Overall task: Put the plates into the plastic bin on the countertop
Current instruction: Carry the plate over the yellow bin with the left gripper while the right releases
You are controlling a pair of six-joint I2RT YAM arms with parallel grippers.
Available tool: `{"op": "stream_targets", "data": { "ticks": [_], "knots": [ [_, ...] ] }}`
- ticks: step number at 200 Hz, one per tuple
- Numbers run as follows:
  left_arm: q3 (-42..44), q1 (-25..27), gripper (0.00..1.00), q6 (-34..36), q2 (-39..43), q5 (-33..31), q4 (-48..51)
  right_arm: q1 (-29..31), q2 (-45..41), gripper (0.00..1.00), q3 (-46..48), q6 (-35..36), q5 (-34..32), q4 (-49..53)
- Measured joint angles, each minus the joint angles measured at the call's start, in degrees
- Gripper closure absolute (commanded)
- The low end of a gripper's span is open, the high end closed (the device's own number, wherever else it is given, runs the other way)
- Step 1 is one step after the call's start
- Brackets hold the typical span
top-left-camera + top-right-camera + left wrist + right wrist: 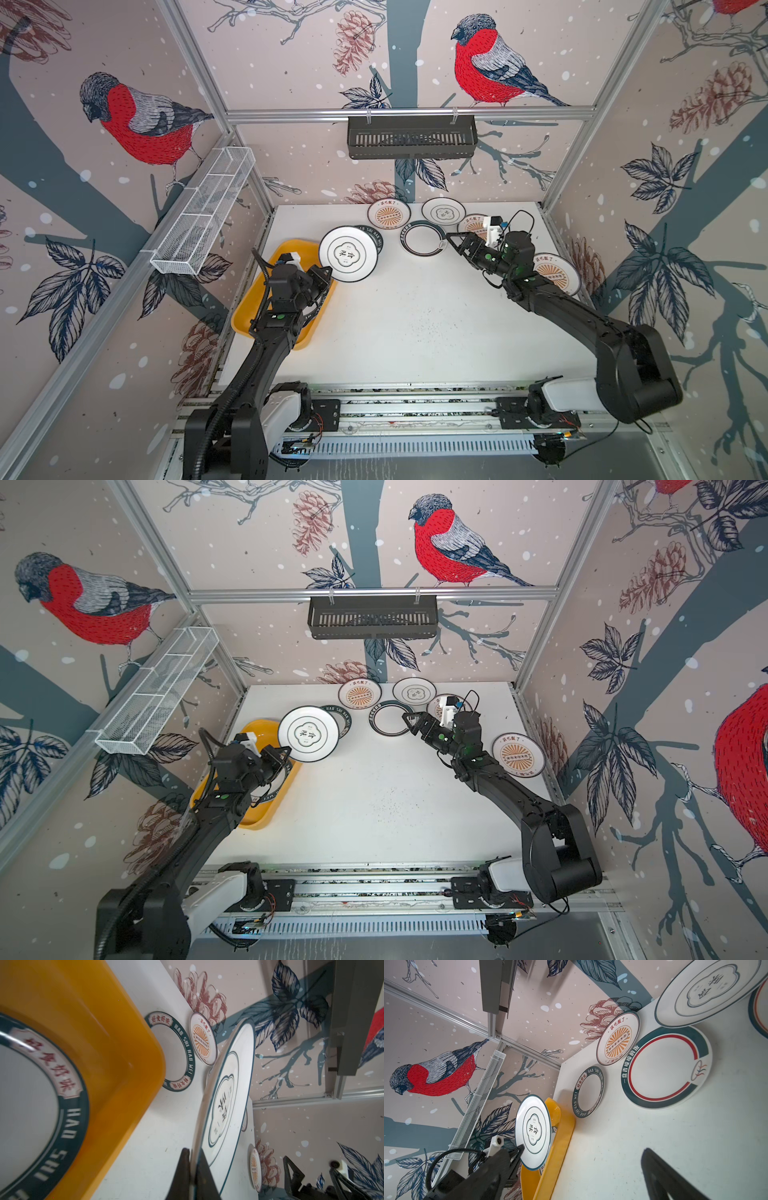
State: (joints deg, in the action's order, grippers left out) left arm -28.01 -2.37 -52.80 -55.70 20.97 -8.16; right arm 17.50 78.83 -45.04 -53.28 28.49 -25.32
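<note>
8 plates [444, 211] show: 1 emblem plate [349, 254] clamped in the left gripper [327, 272] at the plastic bin's [307, 248] far right corner, 6 on the countertop [415, 324], and 1 lettered plate [31, 1095] in the bin. That last plate is plain in the left wrist view but lies under the left arm [266, 340] from above. The right gripper [453, 245], fingers spread, hides part of 1 sunburst plate [473, 226].

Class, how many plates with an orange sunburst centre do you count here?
3. The back plate lies at the countertop's far edge; the middle plate peeks from behind the right arm; the right-side plate lies partly under it. The plastic bin may hide more.
</note>
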Motion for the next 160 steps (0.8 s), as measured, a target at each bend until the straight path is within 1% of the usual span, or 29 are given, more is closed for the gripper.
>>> {"op": "stream_targets", "data": {
  "ticks": [42,84,112,160],
  "knots": [
    [4.79,-8.31,1.0,-2.08,8.33,0.35,3.43,-0.17,1.86,0.0,-0.46,0.72,0.04,0.07],
    [7.08,-14.4,1.0,-2.93,12.9,0.63,7.28,-0.13,3.76,0.01,-1.42,0.66,1.09,-0.02],
    [8.59,-18.58,1.0,-3.91,14.64,1.42,8.7,0.0,4.22,0.01,-1.75,0.55,1.16,-0.07],
    [8.96,-25.51,1.0,-3.89,14.51,3.28,9.27,-0.02,4.57,0.0,-1.77,0.52,1.44,-0.07]
  ]
}}
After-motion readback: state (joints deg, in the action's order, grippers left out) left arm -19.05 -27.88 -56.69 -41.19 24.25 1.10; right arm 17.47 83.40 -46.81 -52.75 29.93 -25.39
